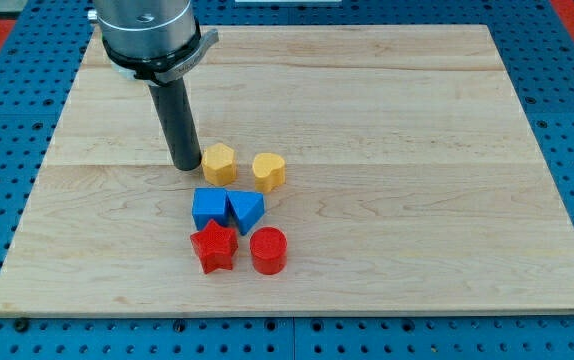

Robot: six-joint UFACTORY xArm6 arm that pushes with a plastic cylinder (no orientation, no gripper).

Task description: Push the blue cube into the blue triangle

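The blue cube [209,208] lies on the wooden board, touching the left side of the blue triangle [247,209]. My tip [186,165] rests on the board just left of a yellow hexagon block [219,162] and above the blue cube, a short gap from both. The rod runs up to the arm's grey flange [152,35] at the view's top left.
A yellow heart block [269,171] sits right of the yellow hexagon. A red star [214,247] and a red cylinder [268,250] lie just below the blue pair. The wooden board [417,150] sits on a blue perforated table.
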